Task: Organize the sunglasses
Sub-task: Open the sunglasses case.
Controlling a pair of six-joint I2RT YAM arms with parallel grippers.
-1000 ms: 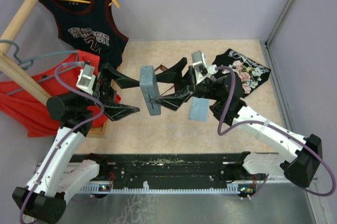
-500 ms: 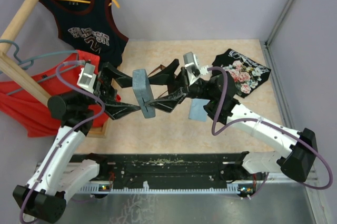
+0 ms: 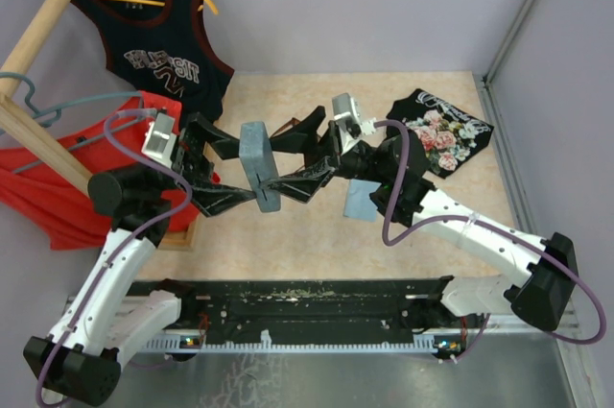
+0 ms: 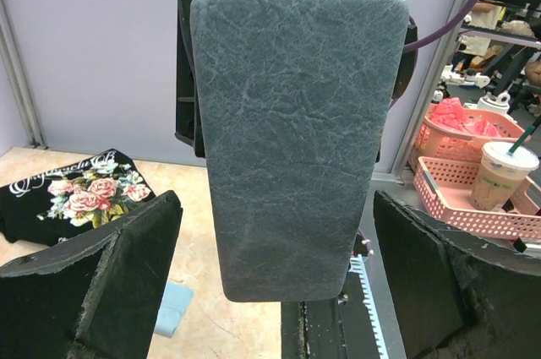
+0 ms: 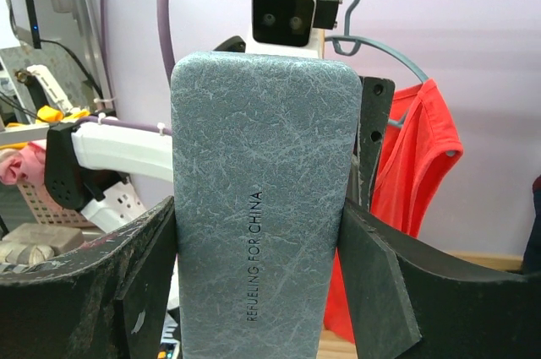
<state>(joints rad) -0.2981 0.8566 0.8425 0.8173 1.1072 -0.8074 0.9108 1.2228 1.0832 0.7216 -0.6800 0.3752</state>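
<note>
Since both arms are bolted along the black rail [image 3: 317,298] at the near edge, they reach inward and meet over the middle of the worktop [image 3: 288,245].

- Right claw [image 5: 258,228]: partly closed, both fingers pressed to the long sides of the grey-blue case [image 4: 296,122]. The case is held upright, clear of the surface, with its broad face turned toward the other arm. Judged as a presentation for a handover or a two-handed opening.
- Left claw [image 3: 240,175]: spread as wide as it goes, holding nothing. Its fingers flank the case with a gap on each side, ready to close across the width.
- Light blue cloth [image 3: 360,199]: flat on the worktop below the right wrist, apart from the case.
- Sunglasses [image 3: 284,127]: a thin brown frame shows just beyond the case, mostly hidden by the right fingers. It probably lies on the worktop, but I cannot confirm this. No claw has it.
- Surface: pale beige speckled sheet.
- Further back: a black floral garment [image 3: 443,130] lies crumpled at the far right.
- Far left: a wooden rack [image 3: 48,14] carries a dark jersey [image 3: 163,53] on a yellow hanger and a red garment [image 3: 58,182] lower down.
- Room: plain lilac-grey walls close in the back and right side.
</note>
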